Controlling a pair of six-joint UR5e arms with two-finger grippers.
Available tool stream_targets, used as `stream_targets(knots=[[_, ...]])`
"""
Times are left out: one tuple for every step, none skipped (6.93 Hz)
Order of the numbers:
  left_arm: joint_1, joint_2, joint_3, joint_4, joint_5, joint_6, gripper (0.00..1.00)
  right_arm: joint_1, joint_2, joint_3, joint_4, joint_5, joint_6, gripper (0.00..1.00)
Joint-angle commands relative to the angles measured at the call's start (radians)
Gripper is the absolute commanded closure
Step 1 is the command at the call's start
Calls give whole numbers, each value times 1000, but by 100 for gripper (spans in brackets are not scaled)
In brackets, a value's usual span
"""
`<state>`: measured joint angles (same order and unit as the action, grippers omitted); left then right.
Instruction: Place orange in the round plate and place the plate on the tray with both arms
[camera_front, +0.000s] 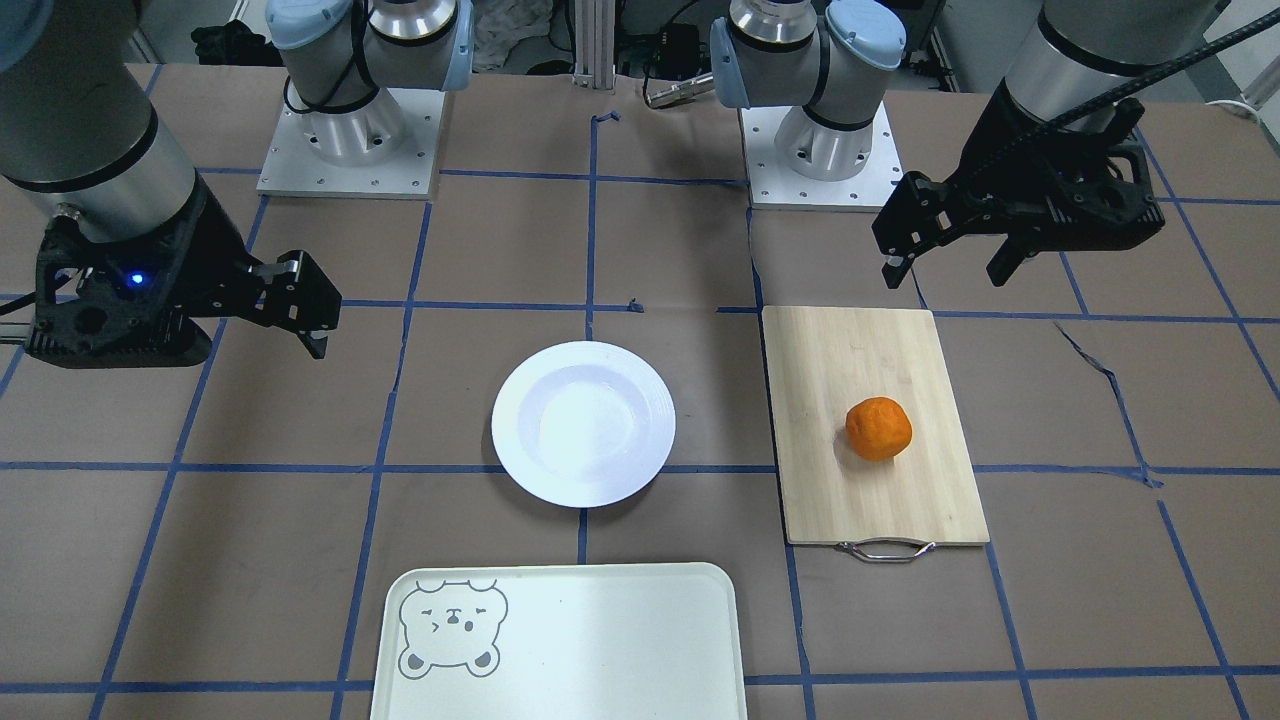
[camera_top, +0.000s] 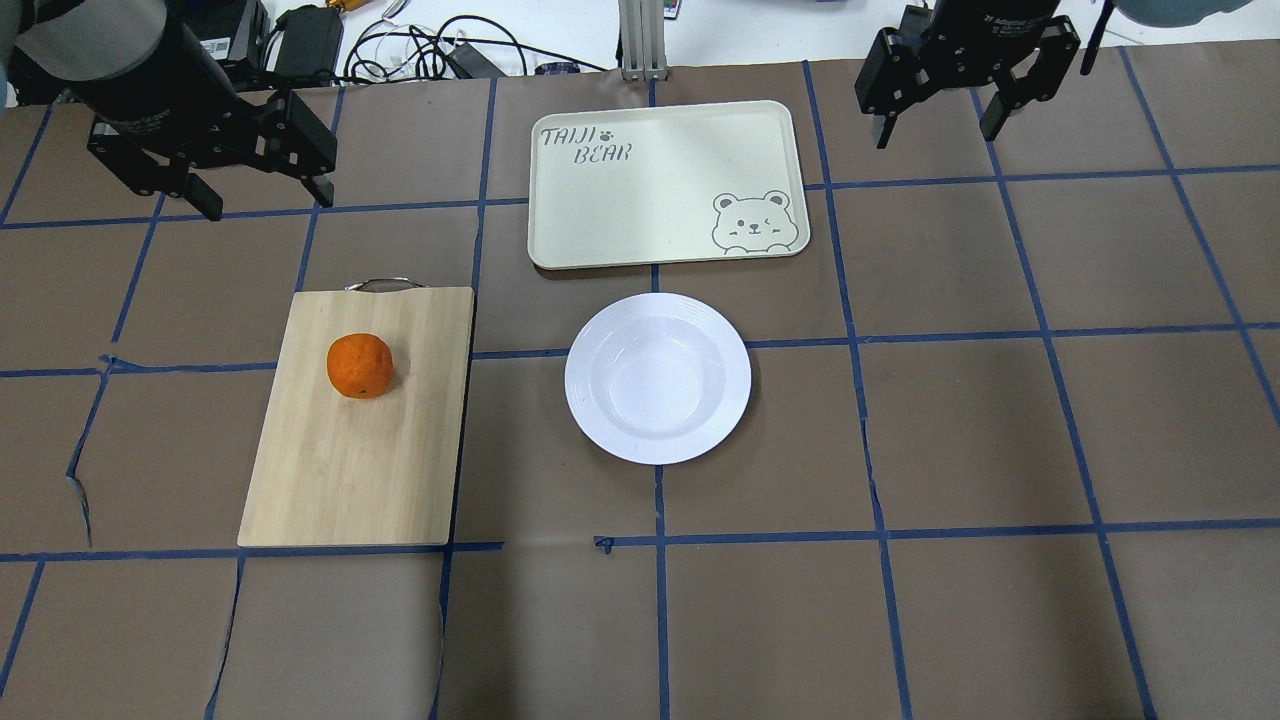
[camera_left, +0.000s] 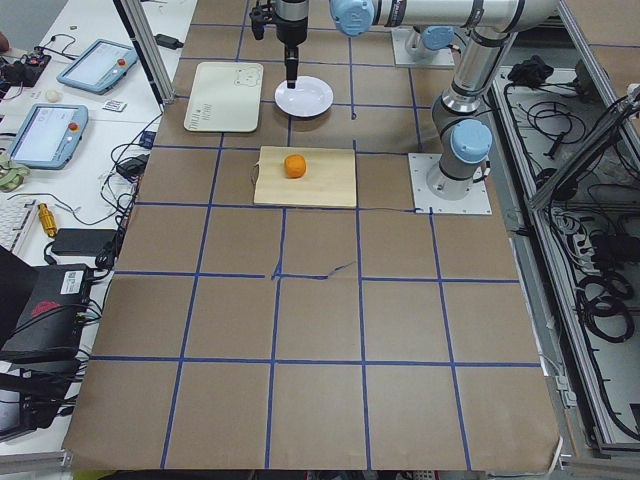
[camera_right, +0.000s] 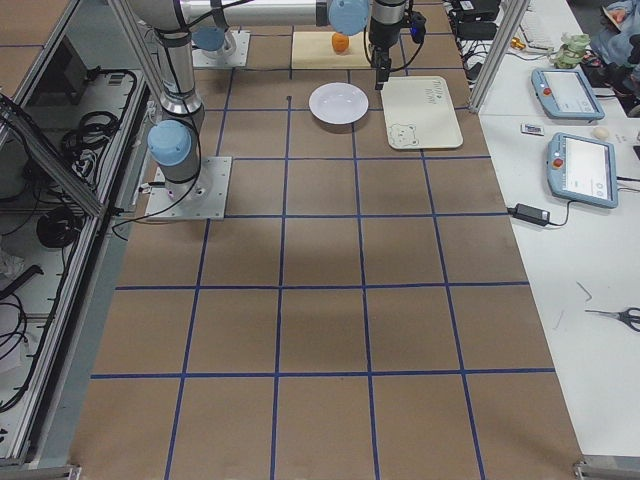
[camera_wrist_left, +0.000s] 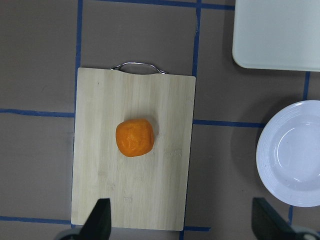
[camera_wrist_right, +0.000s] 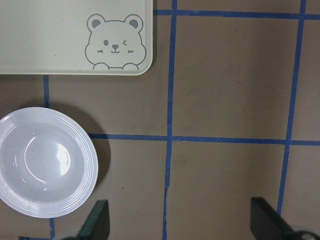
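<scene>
Overhead, we've got the orange (camera_top: 360, 366) on the bamboo board (camera_top: 350, 470), left-center; round plate (camera_top: 657, 378) mid-frame, tray (camera_top: 650, 180) just above. Left fingers (camera_top: 315, 165) and right fingers (camera_top: 882, 115) spread wide in the upper corners, gripping nothing.

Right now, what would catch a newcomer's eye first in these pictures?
The bright orange, sitting alone on a bamboo board on the robot's left side, stands out most. Next comes the empty white plate mid-table, with the bear tray just beyond it, apart. The left arm and right arm hover at either side, jaws open, holding nothing.
</scene>
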<state>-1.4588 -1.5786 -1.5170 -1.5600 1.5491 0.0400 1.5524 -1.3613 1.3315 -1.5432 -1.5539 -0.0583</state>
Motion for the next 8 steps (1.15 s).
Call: stream_targets(knots=[[0,0,-3,0,-3,0,0,0,1,2,2,0,0,0],[0,0,-8,0,6,-2,0,0,1,2,2,0,2,0],[2,-4,-11,-2,6,0,0,0,1,0,2,2,2,0],[11,-33,-14,-12,12,-2,0,0,1,0,-1,0,2,0],[17,-21,-20,-12,14,-2,0,0,1,0,-2,2,2,0],[15,-12,-29,-5,13,-2,0,0,1,0,-2,2,2,0],[20,-24,-32,-12,14,-2,0,-2,1,0,-2,2,2,0],[18,-15,-43,-12,13,-3,0,-2,1,0,-2,2,2,0]])
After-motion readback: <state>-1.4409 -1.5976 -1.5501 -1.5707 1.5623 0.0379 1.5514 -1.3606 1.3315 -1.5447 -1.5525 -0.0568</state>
